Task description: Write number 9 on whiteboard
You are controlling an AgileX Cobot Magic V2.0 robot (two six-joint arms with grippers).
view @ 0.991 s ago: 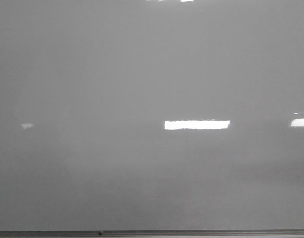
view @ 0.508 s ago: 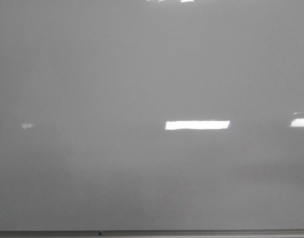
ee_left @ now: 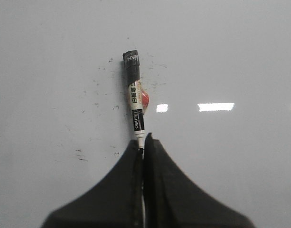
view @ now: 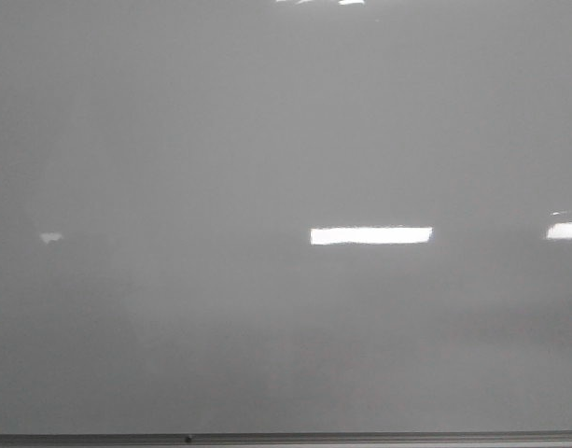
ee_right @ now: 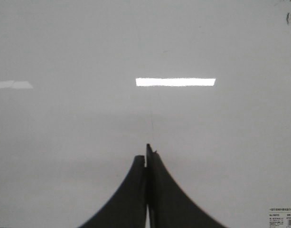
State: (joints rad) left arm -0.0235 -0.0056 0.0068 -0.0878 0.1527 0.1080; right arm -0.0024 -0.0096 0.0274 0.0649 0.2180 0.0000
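The whiteboard [view: 267, 140] is a glossy grey-white board that fills the front view, with a thin metal strip [view: 286, 438] along its lower edge. No number 9 shows on it in any view. No gripper shows in the front view. In the left wrist view my left gripper [ee_left: 143, 140] is shut and empty, facing a marker [ee_left: 136, 107] with a white and black barrel and a black far end that points at the board [ee_left: 230, 57]. In the right wrist view my right gripper [ee_right: 146, 154] is shut and empty, facing the bare board [ee_right: 64, 142].
Small black specks [ee_left: 95, 90] dot the board around the marker, and a red spot [ee_left: 145, 98] shows beside its barrel. A faint thin line [ee_right: 151, 123] runs just ahead of the right fingers. A small printed label [ee_right: 282, 213] sits on the board. Bright rectangles are light reflections [view: 370, 235].
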